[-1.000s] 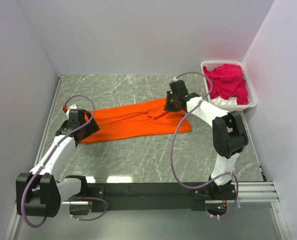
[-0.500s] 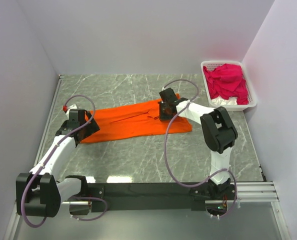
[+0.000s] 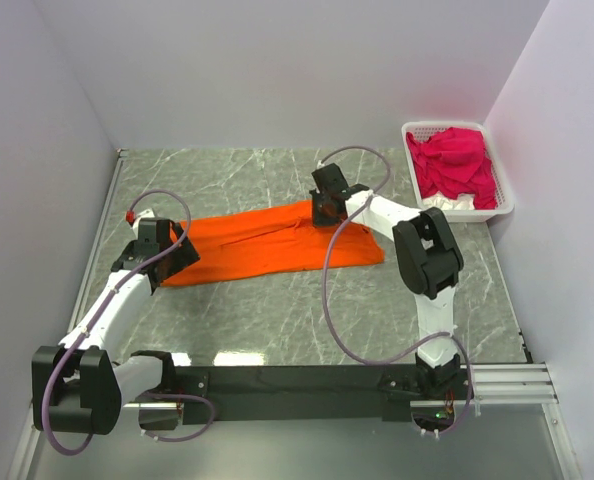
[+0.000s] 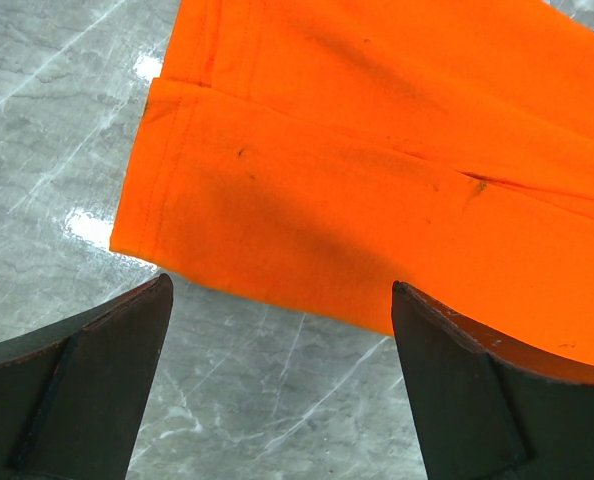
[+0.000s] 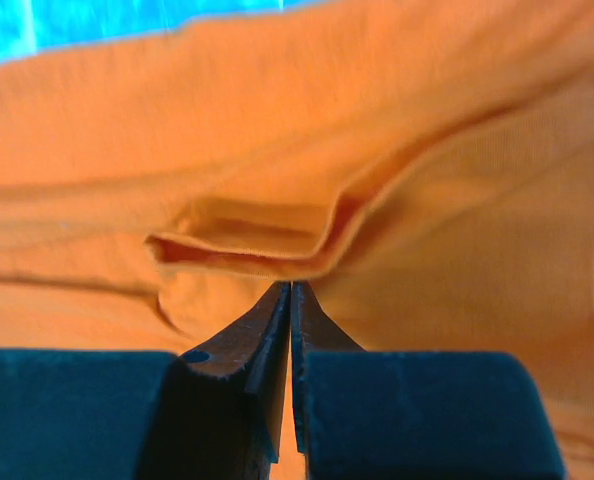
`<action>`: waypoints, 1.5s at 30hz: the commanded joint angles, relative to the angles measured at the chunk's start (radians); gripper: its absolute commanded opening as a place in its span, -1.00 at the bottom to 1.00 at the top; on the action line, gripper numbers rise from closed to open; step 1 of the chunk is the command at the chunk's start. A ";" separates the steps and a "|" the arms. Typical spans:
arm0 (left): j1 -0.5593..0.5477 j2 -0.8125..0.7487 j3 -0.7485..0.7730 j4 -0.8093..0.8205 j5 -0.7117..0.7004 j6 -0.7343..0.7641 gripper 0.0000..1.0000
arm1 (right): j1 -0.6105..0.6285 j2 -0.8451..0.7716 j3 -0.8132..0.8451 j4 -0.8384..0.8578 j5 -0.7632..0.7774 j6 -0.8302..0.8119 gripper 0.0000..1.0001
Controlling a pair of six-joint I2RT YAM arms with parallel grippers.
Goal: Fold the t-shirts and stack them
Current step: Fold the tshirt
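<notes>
I am looking down from the overhead camera at a grey marbled table (image 3: 277, 320) with white walls around it. The orange t-shirt (image 3: 262, 245) lies spread in a long band across the middle of the table. It slants slightly, with its left end nearer the arm bases than its right end.

The left gripper (image 4: 279, 300) sits at the shirt's left end. In its wrist view the two dark fingers stand wide apart with nothing between them. The hemmed edge of the orange cloth lies just beyond their tips, and bare table shows below it.

The right arm reaches across to the far edge of the shirt, towards its right half. The right gripper (image 5: 290, 288) points down into the cloth there. In its wrist view the fingers are pressed almost together, with only a thin slit between them. Their tips meet a raised ridge of orange fabric, but I do not read this as a grip on a fold of the shirt.

At the far right corner of the table a white slotted basket (image 3: 505, 205) stands against the wall. The magenta-pink t-shirts (image 3: 457, 165) are heaped loosely inside it, well apart from the orange one.
</notes>
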 commanded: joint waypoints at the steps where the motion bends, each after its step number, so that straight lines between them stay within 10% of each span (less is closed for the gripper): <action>1: -0.005 -0.009 0.016 0.012 -0.019 0.010 0.93 | -0.001 0.047 0.090 -0.007 0.031 -0.011 -0.80; 10: -0.005 0.003 0.015 0.012 0.009 0.004 0.93 | -0.004 0.083 0.270 -0.067 0.008 0.024 -0.68; 21: 0.127 0.172 0.101 0.003 0.055 -0.091 0.71 | -0.151 -0.342 -0.349 0.130 -0.121 0.222 -0.41; 35: 0.185 0.406 0.086 -0.043 0.106 -0.167 0.22 | -0.335 -0.364 -0.643 0.220 -0.216 0.300 -0.47; 45: 0.197 0.172 0.001 -0.120 0.120 -0.187 0.55 | -0.292 -0.466 -0.560 0.066 -0.052 0.302 -0.42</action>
